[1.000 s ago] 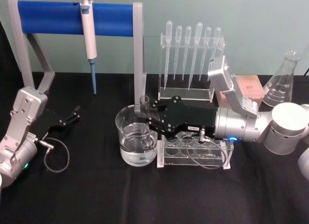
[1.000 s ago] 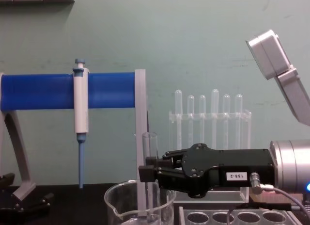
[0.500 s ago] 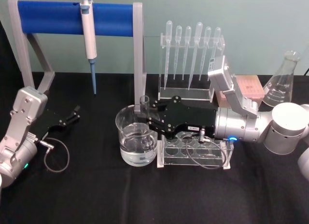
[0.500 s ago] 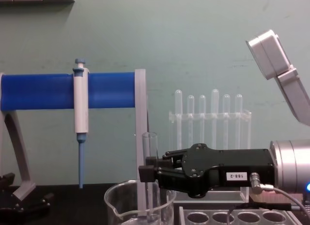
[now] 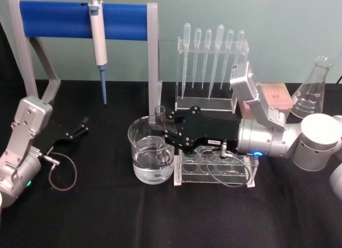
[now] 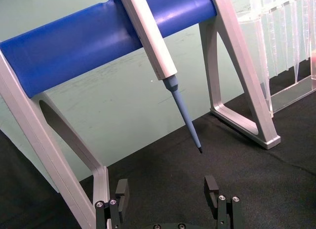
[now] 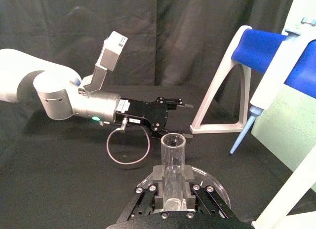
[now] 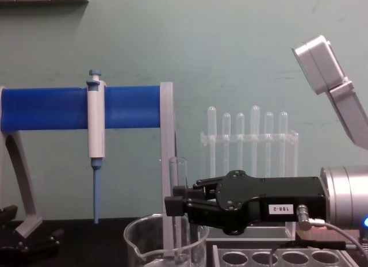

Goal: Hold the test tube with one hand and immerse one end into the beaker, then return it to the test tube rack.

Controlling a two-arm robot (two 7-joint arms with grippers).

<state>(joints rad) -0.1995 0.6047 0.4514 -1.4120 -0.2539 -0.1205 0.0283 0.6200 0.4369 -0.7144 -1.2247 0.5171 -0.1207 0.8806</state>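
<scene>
In the head view the right gripper (image 5: 161,131) reaches in from the right, its fingers closed on the test tube (image 5: 158,115), which stands upright with its open rim up and its lower part down inside the beaker (image 5: 140,131), near the wall on the side of the test tube rack (image 5: 243,176). The beaker holds clear liquid and stands just beside the rack. The left gripper (image 5: 81,126) rests on the table well off to the left. In the left wrist view the left gripper (image 6: 167,192) is spread wide with nothing between its fingers, below the hanging pipette (image 6: 154,39). In the right wrist view the fingers (image 7: 158,187) clamp the test tube (image 7: 173,162) on both sides, the beaker's rim curving behind. In the chest view the tube (image 8: 177,180) passes down below the beaker's rim (image 8: 138,229); whether its round end reaches the liquid I cannot tell. The dipping step looks to be in hand. Next the tube probably needs a straight lift clear of the rim, a short carry to the right, and a lowering into one of the rack's empty holes.
</scene>
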